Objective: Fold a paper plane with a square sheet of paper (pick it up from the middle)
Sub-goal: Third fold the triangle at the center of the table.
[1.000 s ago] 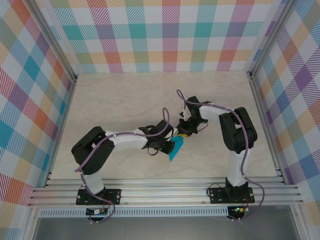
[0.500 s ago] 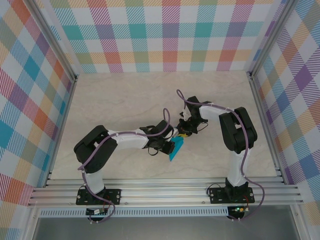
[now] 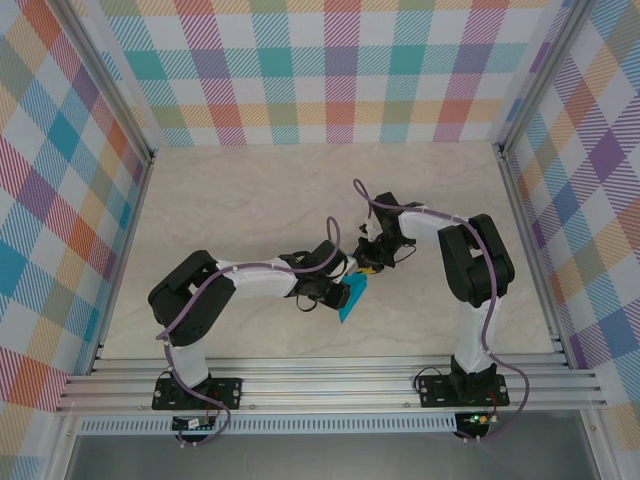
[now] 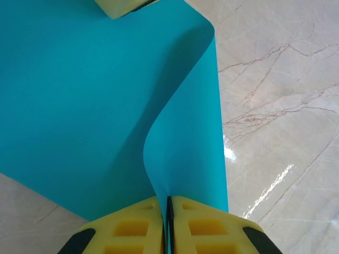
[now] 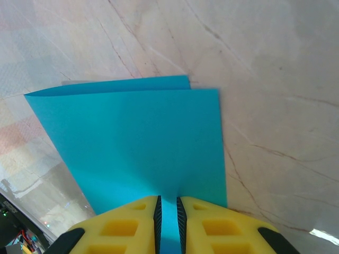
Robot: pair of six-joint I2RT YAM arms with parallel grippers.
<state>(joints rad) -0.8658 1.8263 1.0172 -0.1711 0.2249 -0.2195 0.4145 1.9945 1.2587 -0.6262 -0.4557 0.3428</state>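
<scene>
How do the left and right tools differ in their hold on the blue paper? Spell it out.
The left tool pinches the sheet of paper with pads almost touching; the right tool shows a slim gap filled with paper. At the left tool the paper curls in a bend; at the right tool it looks flat, doubled over. Both have yellow pads but only the left is shut on the sheet.

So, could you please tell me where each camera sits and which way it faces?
Top external: fixed above and behind the arms, looking down on the table; both arms show, left gripper and right gripper meeting at the paper.
Left wrist: on the left arm, looking along its gripper, shut on the paper.
Right wrist: on the right arm, looking along its gripper, part open at the paper.
Shared: all three see the paper; left wrist also catches a right gripper finger.
</scene>
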